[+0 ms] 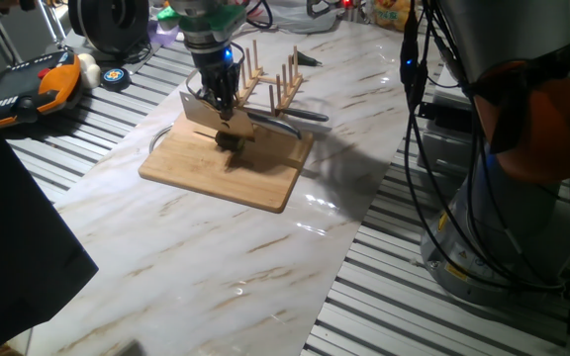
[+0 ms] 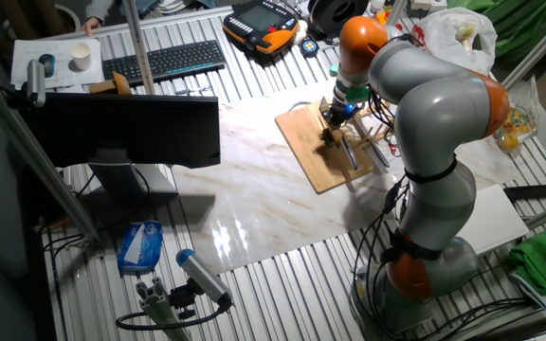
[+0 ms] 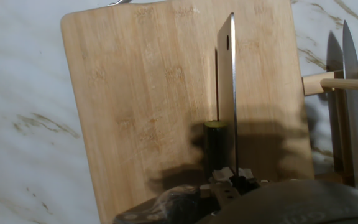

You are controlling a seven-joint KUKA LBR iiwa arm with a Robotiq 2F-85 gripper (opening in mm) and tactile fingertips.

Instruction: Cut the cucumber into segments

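The cucumber [image 1: 231,140] is a short dark green cylinder lying on the wooden board [image 1: 191,163]. My gripper [image 1: 222,99] is right above it, shut on the top of a wide knife's blade. In the hand view the blade [image 3: 227,93] stands edge-on over the board [image 3: 148,93]. It runs along the right side of the cucumber [image 3: 215,146], whose pale end faces away. Whether the blade touches it I cannot tell. The gripper [image 3: 229,185] is at the bottom edge. No cut segments show. The other fixed view shows the gripper [image 2: 335,118] over the board [image 2: 316,161].
A wooden rack [image 1: 270,84] stands just behind the board, with one more knife [image 3: 347,106] beside it. A black-handled tool [image 1: 300,116] lies at the board's far edge. An orange pendant [image 1: 43,84] and a tape roll [image 1: 114,76] sit at the back left. The marble tabletop [image 1: 216,257] extends in front.
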